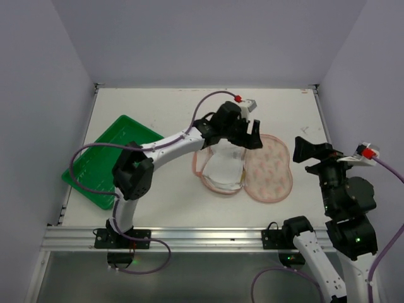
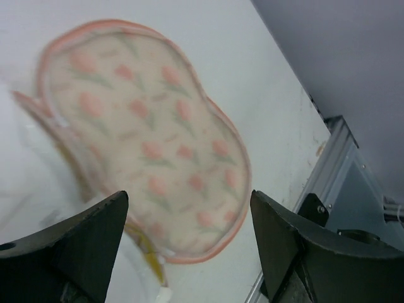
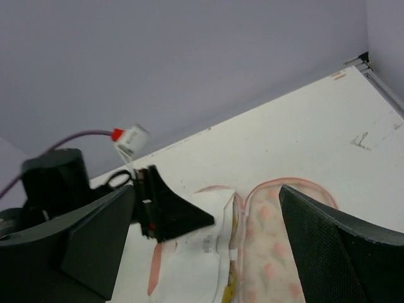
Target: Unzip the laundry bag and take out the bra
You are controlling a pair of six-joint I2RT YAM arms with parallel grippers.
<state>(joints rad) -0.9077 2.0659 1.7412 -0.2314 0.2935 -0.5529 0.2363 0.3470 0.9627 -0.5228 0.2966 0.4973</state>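
The laundry bag lies open like a clamshell mid-table. Its printed cream-peach half [image 1: 270,169] lies on the right and its other half [image 1: 219,169] on the left. A thin mustard-yellow strip shows at the fold between the halves; the white bra lies in view on the left half. My left gripper [image 1: 251,140] is open and empty, hovering above the bag's far edge. In the left wrist view the printed half [image 2: 145,139] and the yellow strip [image 2: 151,262] lie below the gripper [image 2: 188,227]. My right gripper [image 1: 302,150] is open and empty, raised to the right of the bag [image 3: 271,252].
A green plastic tray [image 1: 107,161] sits at the left edge of the table. The left arm stretches from the near-left base across to the bag. Grey walls enclose the table on the left, back and right. A metal rail [image 1: 202,237] runs along the near edge.
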